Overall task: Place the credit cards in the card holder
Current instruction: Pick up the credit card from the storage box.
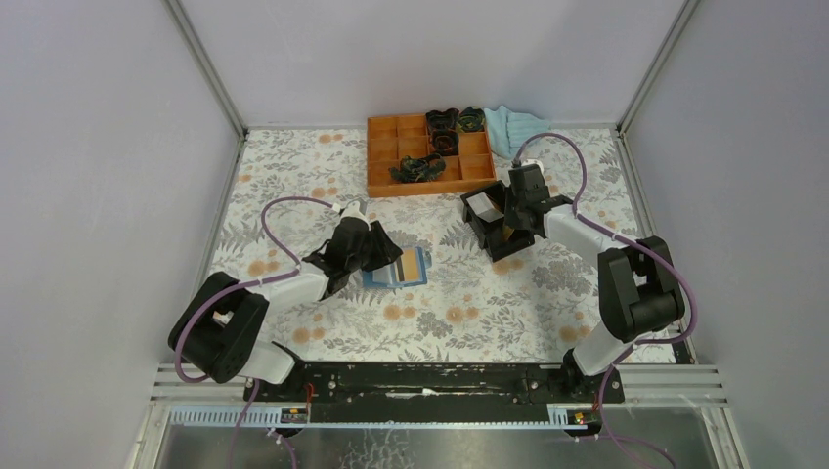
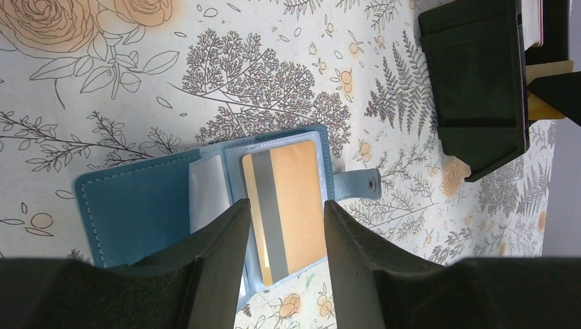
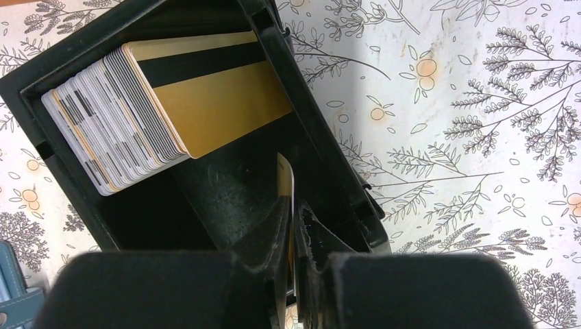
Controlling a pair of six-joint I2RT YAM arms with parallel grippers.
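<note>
The left arm reaches low over the flowery table (image 1: 459, 303), its wrist bent down. The left gripper (image 2: 283, 221) hangs just above the card holder (image 2: 137, 212). Its jaws are spread apart and hold nothing.

The card holder lies open and flat, near the middle of the table and closer to the left arm. A tan-orange card (image 2: 296, 179) sits on its right half, between the two spread fingers. The card's long side points the same way the fingers point. The small clasp (image 2: 360, 184) sticks out on the far side of that card.

To the right, well apart from the holder, stands the black box (image 3: 205, 195). A stack of cards (image 3: 109, 123) leans in it, with a gold card (image 3: 212, 96) on top.

The right arm bends over this box, and the right gripper (image 3: 293, 226) points down into it. A thin card (image 3: 285, 179) stands on its edge between the jaws. The jaws are very close together. I cannot tell if they squeeze the card or only stand beside it.

I think this card must go to the holder next. The holder lies to the left of the right gripper, so that arm has to swing left. The card stands upright now, and it will need to tip flat to slide in.
</note>
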